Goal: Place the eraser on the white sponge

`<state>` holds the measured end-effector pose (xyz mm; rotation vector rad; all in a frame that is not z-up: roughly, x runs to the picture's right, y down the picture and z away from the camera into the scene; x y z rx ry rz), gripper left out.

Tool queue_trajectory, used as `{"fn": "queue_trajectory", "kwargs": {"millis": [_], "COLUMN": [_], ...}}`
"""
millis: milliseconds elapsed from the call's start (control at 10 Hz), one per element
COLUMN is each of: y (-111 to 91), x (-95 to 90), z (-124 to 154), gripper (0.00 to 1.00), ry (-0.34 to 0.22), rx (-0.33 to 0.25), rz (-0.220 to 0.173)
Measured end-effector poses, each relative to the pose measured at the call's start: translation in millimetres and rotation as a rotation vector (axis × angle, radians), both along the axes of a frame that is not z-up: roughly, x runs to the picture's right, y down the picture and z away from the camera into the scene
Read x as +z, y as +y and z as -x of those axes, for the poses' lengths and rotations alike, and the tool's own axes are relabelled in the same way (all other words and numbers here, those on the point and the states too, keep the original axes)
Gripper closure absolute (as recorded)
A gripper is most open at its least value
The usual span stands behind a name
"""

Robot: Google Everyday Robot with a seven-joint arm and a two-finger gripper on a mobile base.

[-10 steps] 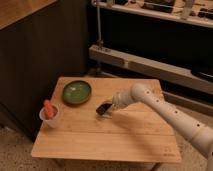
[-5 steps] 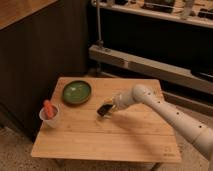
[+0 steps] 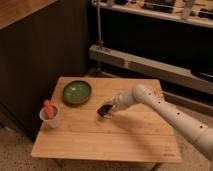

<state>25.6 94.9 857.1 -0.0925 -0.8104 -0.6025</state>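
Pincer (image 3: 106, 110) is seen low over the middle of the wooden table (image 3: 125, 142), at the end of a white arm (image 3: 165, 107) reaching in from the right. It appears open at the eraser (image 3: 103, 111), a small dark block by its fingers. A green bowl (image 3: 76, 92) is set to the far left, and a white cup (image 3: 50, 116) near the left edge.
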Motion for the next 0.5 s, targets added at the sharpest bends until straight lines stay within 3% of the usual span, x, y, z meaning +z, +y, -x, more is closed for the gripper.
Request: {"fn": "queue_trajectory", "kwargs": {"millis": [500], "y": [0.4], "x": [-1.3], "z": [0.3], "gripper": [0.32], "ry": [0.003], "rx": [-0.006], "rz": [-0.002]}}
